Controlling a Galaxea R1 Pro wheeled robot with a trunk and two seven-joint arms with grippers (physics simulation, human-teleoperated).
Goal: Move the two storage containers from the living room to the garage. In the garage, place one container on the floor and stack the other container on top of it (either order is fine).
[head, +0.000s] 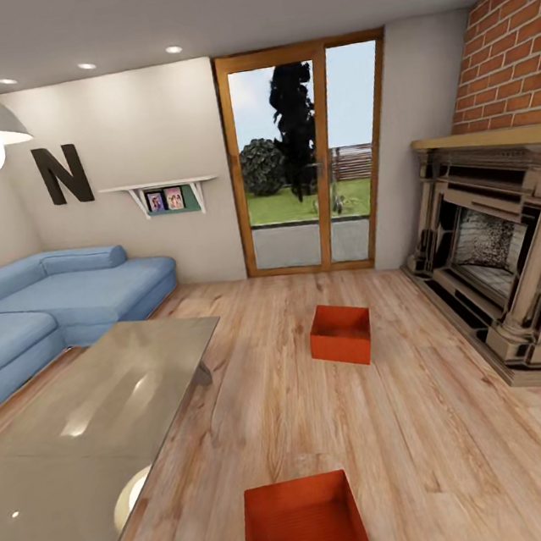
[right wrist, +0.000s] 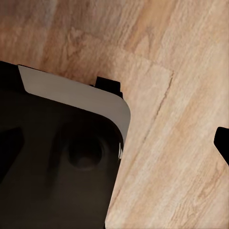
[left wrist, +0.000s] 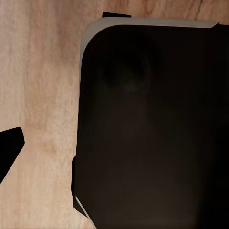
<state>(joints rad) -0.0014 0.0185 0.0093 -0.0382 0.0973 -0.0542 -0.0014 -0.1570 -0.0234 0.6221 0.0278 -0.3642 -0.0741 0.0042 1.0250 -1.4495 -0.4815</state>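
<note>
Living rm, head cam: one storage container (head: pixel 341 334) sits on the wood-plank floor (head: pixel 427 421) near the fireplace (head: pixel 507 248), the other (head: pixel 306 526) right below the camera, beside the glass table (head: pixel 86 423). Wrist cams look down past the dark robot base (left wrist: pixel 152 129) (tool tips barely visible), so can't tell if either tool is released or clenched.

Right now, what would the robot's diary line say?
room: living room | near bin: wood floor, by robot | far bin: near fireplace | bins: not picked up
</note>
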